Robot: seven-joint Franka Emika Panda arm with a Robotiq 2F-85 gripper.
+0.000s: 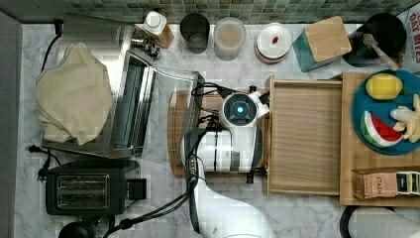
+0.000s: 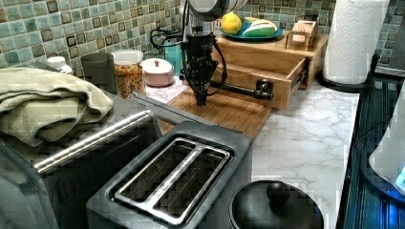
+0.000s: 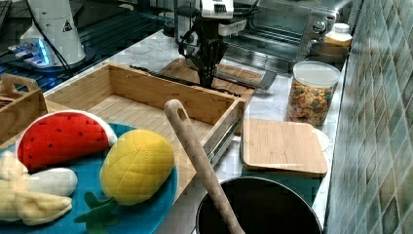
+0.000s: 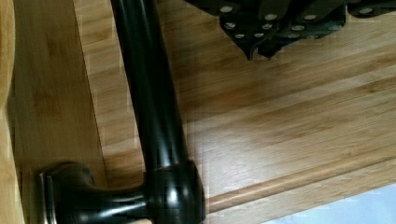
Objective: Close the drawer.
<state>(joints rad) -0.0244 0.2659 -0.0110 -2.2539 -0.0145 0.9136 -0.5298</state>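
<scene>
Drawer: shallow light-wood drawer pulled out.
Handle: black bar handle, at the drawer's 9 o'clock in the top view.
Gripper: black gripper beside the handle, jaws apparently pressed together, holding nothing.

The drawer stands pulled out from under a wooden shelf at the top view's right, its handle facing the cutting board, which lies on the counter between drawer and toaster oven. On the shelf sit a plate of toy fruit and a tea box. The gripper hangs over the cutting board — just before the handle. A folded towel lies on the toaster oven; a toaster stands below it in the top view. Jars line the tiled wall — behind drawer and board.
</scene>
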